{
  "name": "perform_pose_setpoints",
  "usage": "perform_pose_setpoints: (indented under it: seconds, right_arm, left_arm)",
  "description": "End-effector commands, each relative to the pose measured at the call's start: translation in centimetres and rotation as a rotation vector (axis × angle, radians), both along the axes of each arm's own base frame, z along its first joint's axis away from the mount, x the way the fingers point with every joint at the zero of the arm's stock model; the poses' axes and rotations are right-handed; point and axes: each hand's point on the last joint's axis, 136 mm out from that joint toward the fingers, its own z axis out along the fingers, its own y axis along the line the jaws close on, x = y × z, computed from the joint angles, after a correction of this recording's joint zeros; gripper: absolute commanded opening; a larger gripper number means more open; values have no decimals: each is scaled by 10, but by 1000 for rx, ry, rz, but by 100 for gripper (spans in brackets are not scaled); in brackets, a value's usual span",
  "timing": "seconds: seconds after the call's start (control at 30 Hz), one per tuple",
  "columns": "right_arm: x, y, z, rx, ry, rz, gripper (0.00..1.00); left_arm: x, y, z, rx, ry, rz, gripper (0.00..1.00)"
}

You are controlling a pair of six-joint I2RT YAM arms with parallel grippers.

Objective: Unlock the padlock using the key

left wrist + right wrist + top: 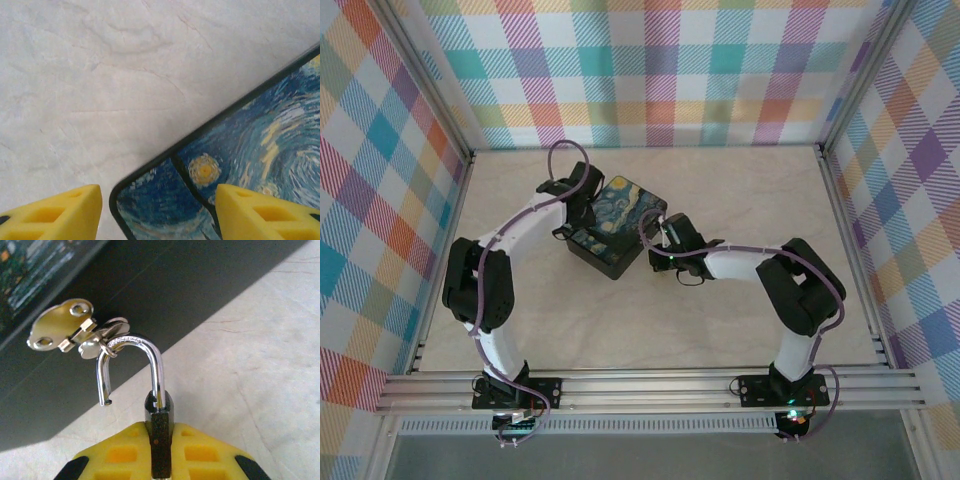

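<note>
Yellow fingers [120,455] around dark, open-shackled padlock [160,440]

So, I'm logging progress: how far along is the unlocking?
Done: the padlock shows its shackle open, one end free of the body. In hand: the right gripper is shut on the padlock; the left gripper is open over the box corner. Left: lifting the shackle out of the hasp ring it hangs through.
</note>
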Motion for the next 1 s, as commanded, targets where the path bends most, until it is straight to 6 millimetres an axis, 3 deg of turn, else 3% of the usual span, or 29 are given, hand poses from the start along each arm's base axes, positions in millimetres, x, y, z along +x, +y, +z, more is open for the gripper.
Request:
perform_pose_setpoints:
  seconds: [0.0, 0.23, 0.5, 0.97]
  right_arm:
    - [15, -1, 17, 10, -16, -152, 11]
    - [30, -4, 20, 22, -36, -243, 11]
    - [54, -7, 28, 100, -38, -396, 11]
    - [93, -30, 46, 247, -56, -504, 10]
  left_arm:
    - [0, -14, -19, -55, 22, -63, 58]
    - [-22, -33, -19, -106, 30, -108, 58]
    - [-39, -45, -37, -99, 98, -133, 56]
    - [-57, -30, -55, -43, 154, -93, 55]
